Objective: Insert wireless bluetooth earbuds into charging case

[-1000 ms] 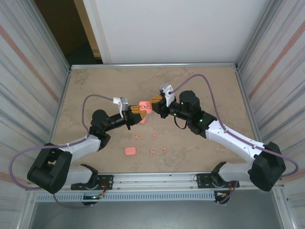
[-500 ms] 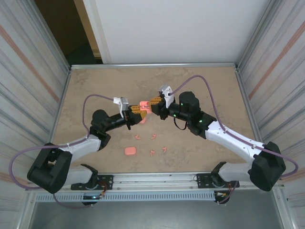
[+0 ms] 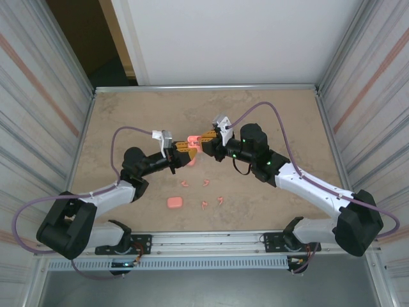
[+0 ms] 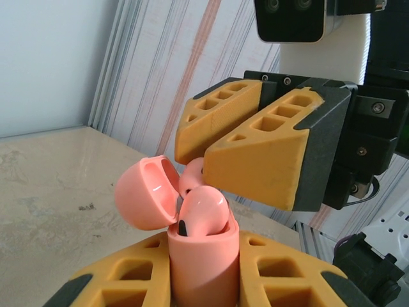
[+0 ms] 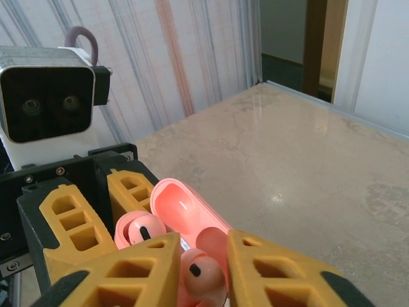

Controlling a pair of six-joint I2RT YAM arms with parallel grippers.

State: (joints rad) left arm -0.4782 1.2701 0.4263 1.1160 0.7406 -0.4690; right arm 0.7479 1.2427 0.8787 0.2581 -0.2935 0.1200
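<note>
earbud parked right over the open case

left gripper (image 3: 184,150) is clamped on the charging case (image 4: 201,272), which stands upright, mouth up, lid (image 4: 144,192) hinged open to one side. right gripper (image 5: 203,248) faces it across the case with a narrow gap, and an earbud (image 5: 204,276) sits in that gap just above the case mouth, beside a second earbud (image 4: 203,206) already seated in the case. can't tell if the fingers are pinching it or just loose around it. i'd guess it goes straight down along the case's axis.
</note>
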